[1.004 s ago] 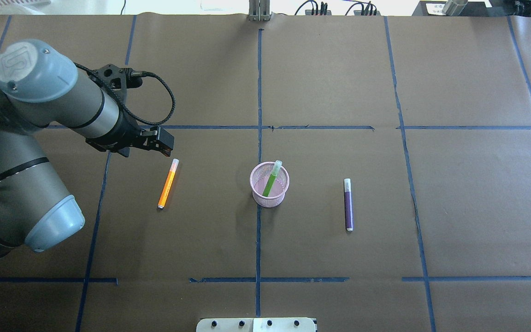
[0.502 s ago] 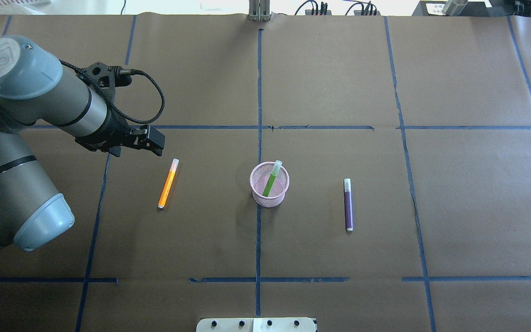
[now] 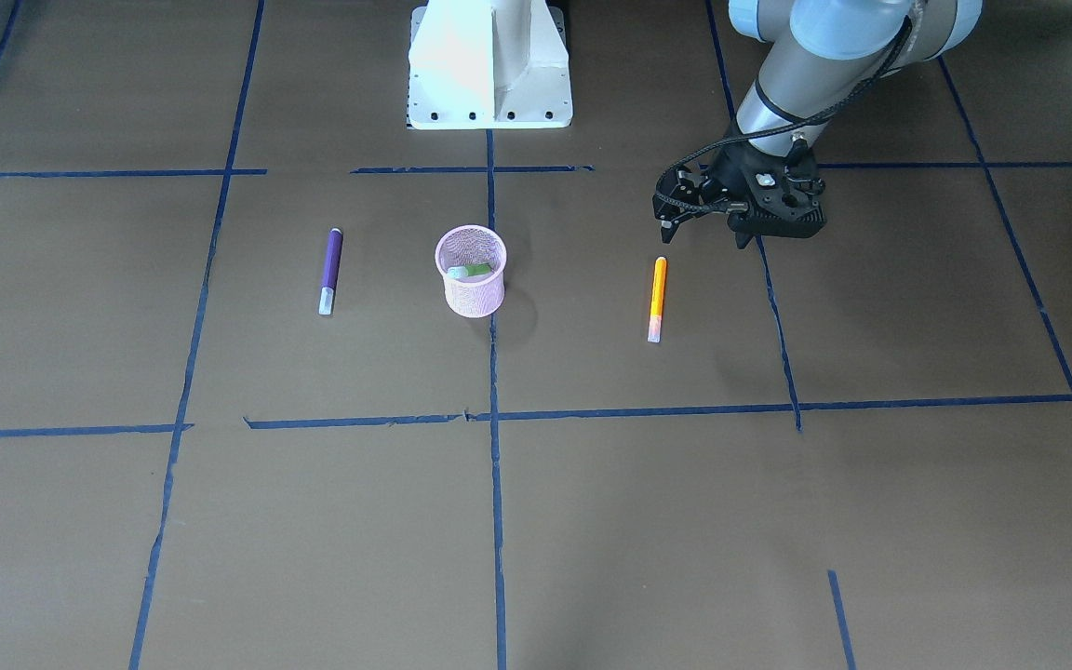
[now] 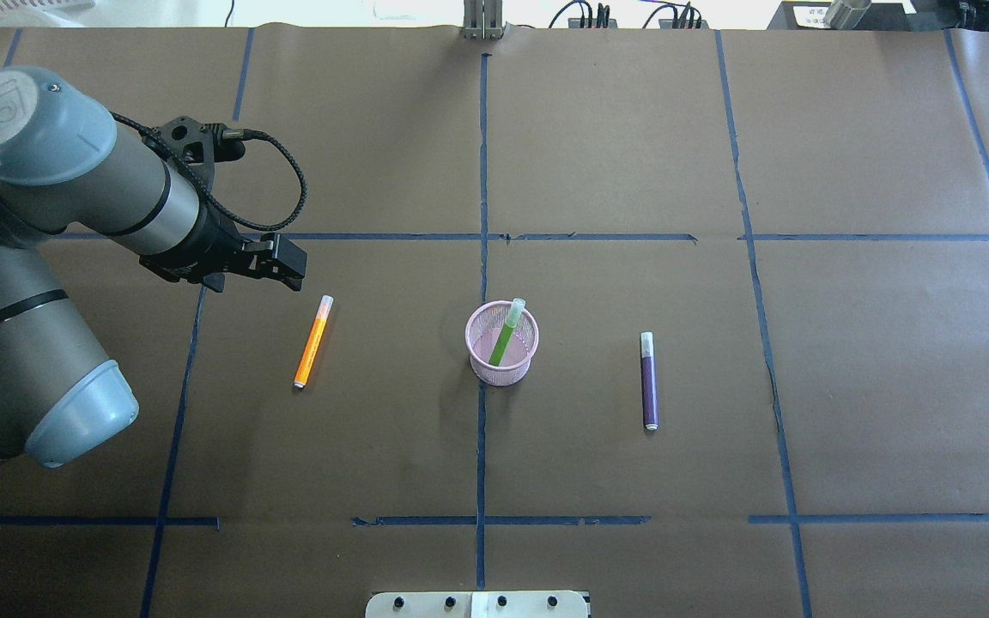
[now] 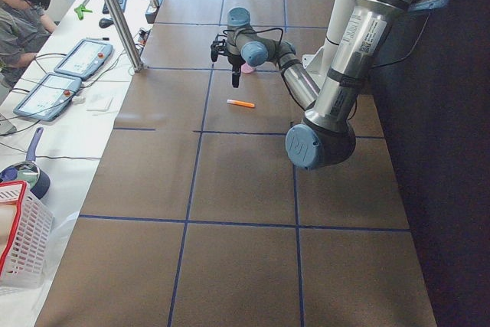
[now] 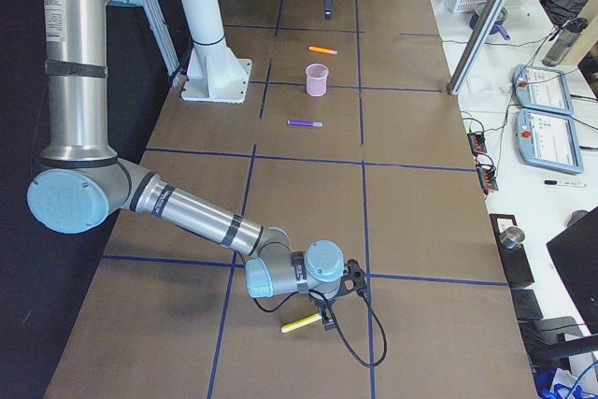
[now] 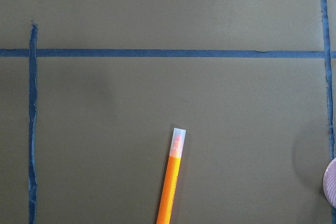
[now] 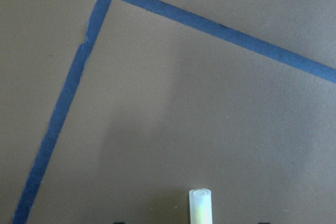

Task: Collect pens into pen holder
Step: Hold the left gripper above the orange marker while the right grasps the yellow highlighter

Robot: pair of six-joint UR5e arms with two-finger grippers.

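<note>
Left end effector [image 4: 290, 268] fingers open, empty, hovering beside slim orange pen [image 4: 312, 342]. Right end effector [image 6: 327, 310] open above yellow pen [image 6: 301, 324]. Green pen [image 4: 505, 333] leaning inside pink wire-mesh cup [image 4: 501, 365].

My table [image 4: 615, 154] wears brown paper, squared off by blue tape lines [image 4: 483, 172]. Near its middle the pink mesh pen holder [image 4: 501, 354] stands upright, right on one of those lines. The orange pen [image 4: 312, 342] lies flat on my left side of the holder, the purple pen [image 4: 648, 381] flat on my right — both well apart from it. Far off along the table on my right, a yellow pen [image 6: 302, 323] lies on the paper too. A white mounting base [image 3: 489, 70] sits bolted at my edge.
</note>
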